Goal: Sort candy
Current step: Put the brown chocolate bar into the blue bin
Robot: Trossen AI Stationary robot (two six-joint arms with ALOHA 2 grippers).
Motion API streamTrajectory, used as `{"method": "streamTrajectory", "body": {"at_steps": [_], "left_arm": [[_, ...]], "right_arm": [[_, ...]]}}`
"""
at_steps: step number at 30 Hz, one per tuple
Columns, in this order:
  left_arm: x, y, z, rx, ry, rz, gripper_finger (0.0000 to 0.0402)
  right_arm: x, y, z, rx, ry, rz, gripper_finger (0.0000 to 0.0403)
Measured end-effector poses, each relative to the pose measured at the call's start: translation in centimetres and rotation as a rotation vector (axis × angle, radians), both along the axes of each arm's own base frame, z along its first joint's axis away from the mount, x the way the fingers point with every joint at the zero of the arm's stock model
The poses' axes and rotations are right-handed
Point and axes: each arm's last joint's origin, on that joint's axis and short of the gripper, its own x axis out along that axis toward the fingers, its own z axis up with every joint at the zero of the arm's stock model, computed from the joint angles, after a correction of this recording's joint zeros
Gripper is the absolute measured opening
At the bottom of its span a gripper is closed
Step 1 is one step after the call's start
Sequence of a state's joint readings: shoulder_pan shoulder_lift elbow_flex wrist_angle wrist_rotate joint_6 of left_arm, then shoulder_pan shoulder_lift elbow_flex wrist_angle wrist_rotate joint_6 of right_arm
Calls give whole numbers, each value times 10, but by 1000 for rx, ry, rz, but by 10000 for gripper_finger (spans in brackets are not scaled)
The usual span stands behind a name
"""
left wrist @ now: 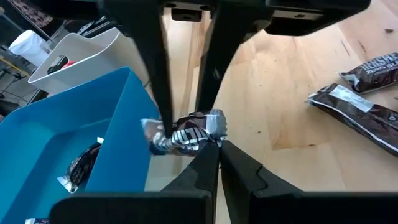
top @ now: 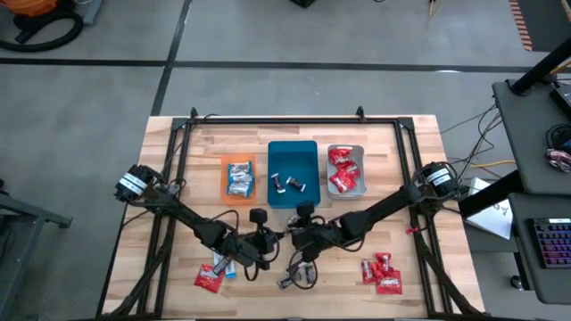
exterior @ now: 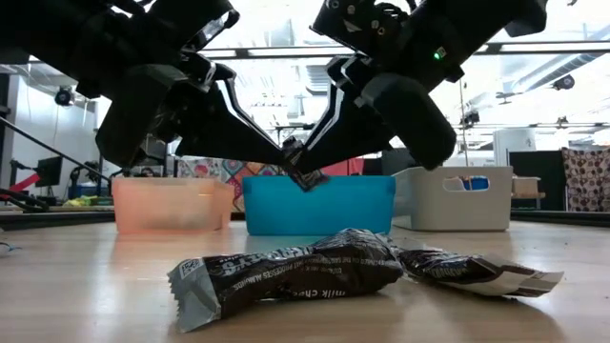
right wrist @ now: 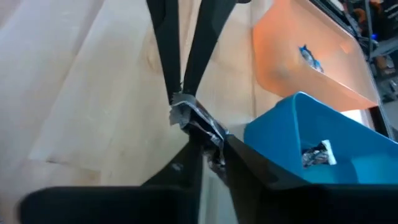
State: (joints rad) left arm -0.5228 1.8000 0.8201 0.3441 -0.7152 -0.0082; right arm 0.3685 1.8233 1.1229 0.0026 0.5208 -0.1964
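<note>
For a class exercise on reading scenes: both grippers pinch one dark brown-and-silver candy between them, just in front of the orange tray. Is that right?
Not quite. Both the left gripper and right gripper pinch the dark candy, but beside the teal tray, not the orange one; both wrist views show it.

I see grey concrete floor [top: 268, 36] around the wooden table [top: 169, 152], a dark desk [top: 535, 134] with a keyboard [top: 553, 242] beside it, bright ceiling lights beyond.

three trays [top: 293, 147], two arms [top: 192, 218], many candies [top: 382, 272]
</note>
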Motion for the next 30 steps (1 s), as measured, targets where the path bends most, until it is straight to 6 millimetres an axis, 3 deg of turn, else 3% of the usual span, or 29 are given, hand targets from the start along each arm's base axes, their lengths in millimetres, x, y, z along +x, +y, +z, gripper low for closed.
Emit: {"method": "streamTrajectory", "body": {"at_steps": [4, 10, 15, 23, 30], "left_arm": [[0, 0, 0, 2, 4, 0, 1], [-1, 1, 2, 7, -7, 24, 5], [-7, 5, 15, -47, 0, 54, 38], [-28, 14, 63, -142, -38, 49, 116], [-51, 39, 95, -137, -49, 159, 149]], "right_arm": [[0, 0, 0, 20, 13, 33, 15], [2, 0, 3, 18, 14, 34, 9], [6, -2, 15, 16, 25, 36, 8], [20, -17, 48, -29, -23, 45, 8], [37, -51, 75, -54, -70, -23, 8]]}}
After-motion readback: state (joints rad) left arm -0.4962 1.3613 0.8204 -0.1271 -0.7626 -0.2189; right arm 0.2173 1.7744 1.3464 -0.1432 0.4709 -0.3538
